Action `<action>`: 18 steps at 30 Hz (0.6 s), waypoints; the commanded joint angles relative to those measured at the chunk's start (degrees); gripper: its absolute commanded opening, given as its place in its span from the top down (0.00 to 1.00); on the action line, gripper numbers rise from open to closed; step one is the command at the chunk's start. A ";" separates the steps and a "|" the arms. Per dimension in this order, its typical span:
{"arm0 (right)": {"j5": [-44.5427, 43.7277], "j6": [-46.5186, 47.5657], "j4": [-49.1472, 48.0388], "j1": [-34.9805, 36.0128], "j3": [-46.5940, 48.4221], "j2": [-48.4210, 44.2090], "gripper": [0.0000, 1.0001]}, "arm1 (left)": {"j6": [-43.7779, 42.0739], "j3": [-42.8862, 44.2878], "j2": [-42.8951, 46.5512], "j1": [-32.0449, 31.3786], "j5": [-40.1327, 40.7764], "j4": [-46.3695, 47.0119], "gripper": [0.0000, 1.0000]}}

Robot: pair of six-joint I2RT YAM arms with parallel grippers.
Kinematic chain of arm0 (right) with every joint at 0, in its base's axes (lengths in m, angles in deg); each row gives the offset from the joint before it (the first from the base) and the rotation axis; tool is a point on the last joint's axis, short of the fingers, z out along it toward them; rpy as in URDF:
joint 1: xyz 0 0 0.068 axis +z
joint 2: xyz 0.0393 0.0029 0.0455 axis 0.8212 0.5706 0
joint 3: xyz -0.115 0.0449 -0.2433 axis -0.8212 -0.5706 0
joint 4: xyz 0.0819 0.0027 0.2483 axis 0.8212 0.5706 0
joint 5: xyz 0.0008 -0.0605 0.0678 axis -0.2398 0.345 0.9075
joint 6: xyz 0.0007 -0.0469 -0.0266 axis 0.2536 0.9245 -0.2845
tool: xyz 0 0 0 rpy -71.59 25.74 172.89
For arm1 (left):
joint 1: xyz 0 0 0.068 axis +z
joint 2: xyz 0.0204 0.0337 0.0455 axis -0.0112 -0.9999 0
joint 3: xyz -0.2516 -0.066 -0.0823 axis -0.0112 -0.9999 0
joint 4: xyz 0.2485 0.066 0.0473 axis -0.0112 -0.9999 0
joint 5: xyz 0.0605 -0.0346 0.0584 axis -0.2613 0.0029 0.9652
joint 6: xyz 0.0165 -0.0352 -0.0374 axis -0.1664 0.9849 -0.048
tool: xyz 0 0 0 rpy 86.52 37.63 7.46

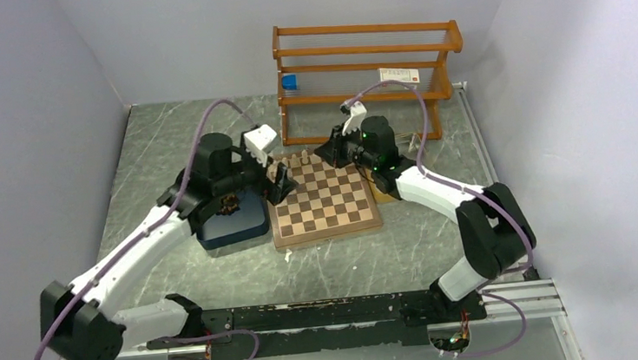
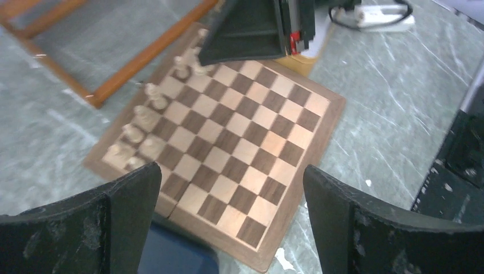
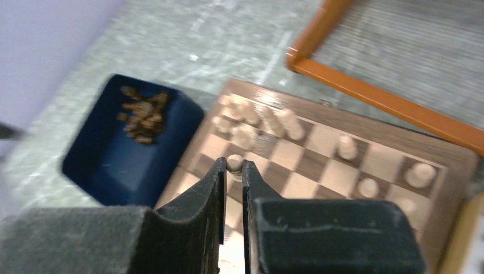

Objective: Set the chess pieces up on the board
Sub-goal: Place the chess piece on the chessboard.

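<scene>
The board (image 1: pixel 326 201) lies mid-table, and it also shows in the left wrist view (image 2: pixel 240 142) and the right wrist view (image 3: pixel 319 154). Several pale cream chess pieces (image 2: pixel 142 120) stand along its far-left edge. They also show in the top view (image 1: pixel 296 160) and the right wrist view (image 3: pixel 268 120). Dark brown pieces (image 3: pixel 142 111) lie heaped in the dark blue tray (image 3: pixel 114 171). My right gripper (image 3: pixel 234 166) is shut on a pale piece (image 3: pixel 234 161), well above the board near the pale row. My left gripper (image 2: pixel 231 222) is open and empty over the board's left edge.
The dark blue tray (image 1: pixel 232 227) touches the board's left side. A tan tray (image 1: pixel 385 193) sits at the board's right, mostly under my right arm. An orange wooden rack (image 1: pixel 367 71) stands behind the board. The right gripper's body (image 2: pixel 251 28) hangs over the far corner.
</scene>
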 commanded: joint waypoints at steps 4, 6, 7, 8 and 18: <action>-16.63 14.68 -5.68 2.04 -3.42 3.99 0.94 | 3.70 -4.76 14.66 0.14 19.56 -3.84 0.02; -18.50 15.48 -7.93 2.67 -4.49 4.62 0.94 | 3.52 -6.87 18.47 0.18 21.58 -3.50 0.02; -19.86 15.65 -8.88 3.05 -5.00 4.90 0.94 | 3.23 -7.75 20.22 0.13 23.97 -3.34 0.02; -21.08 15.88 -10.17 3.60 -5.54 5.24 0.94 | 3.00 -8.47 21.97 0.13 26.09 -3.24 0.02; -27.83 16.51 -15.45 6.93 -5.89 11.77 0.94 | 0.25 -11.89 31.03 0.06 34.68 -3.30 0.02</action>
